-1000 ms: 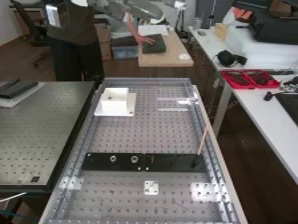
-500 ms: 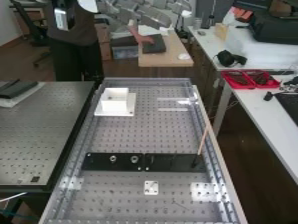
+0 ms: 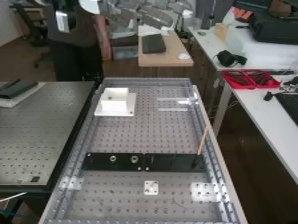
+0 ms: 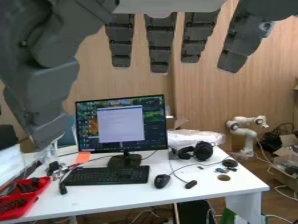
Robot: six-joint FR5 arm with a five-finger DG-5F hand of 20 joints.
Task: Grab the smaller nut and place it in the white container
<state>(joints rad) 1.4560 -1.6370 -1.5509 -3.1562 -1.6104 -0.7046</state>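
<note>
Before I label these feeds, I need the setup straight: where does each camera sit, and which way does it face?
High view: fixed above the bench's near end, slanting down along it towards the black plate and white container; part of the robot's hand shows at the top.
Wrist view: on the arm's wrist, facing out across a white desk with a monitor, towards a wooden wall; the hand's straight fingers show.
Shared: the hand and, it seems, the same red trays on the white desk.
</note>
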